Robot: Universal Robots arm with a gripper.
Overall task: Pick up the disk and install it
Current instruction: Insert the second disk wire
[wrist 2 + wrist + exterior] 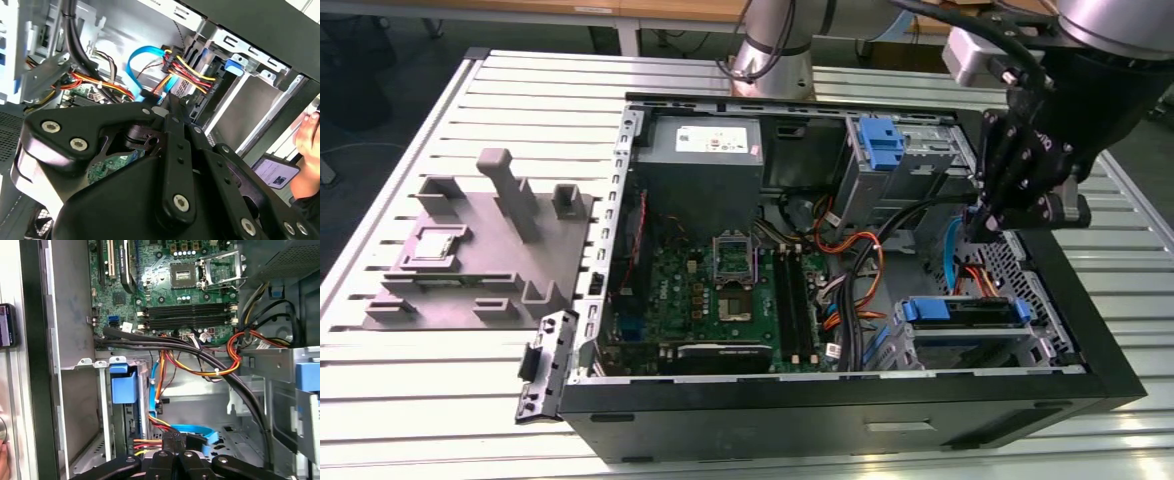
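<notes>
The disk [962,312], dark with blue bracket rails, sits in the drive cage at the case's front corner, on the exterior view's right. Its blue bracket end [123,387] shows in the first wrist view, and a blue tab [235,65] in the second wrist view. My gripper [985,232] hangs inside the open computer case [854,395], just above and behind that cage. Its black fingers [174,456] look pressed together with nothing between them. The tip [169,102] sits beside a blue flat cable [145,55] and a red-yellow wire bundle [187,72].
The motherboard [720,290] lies on the case floor with a grey power-supply box [700,150] behind it. A second cage holds a blue bracket [881,140]. A grey fixture [480,250] stands on the slatted table. A person's hand [307,135] and a handheld screen [275,172] are outside the case.
</notes>
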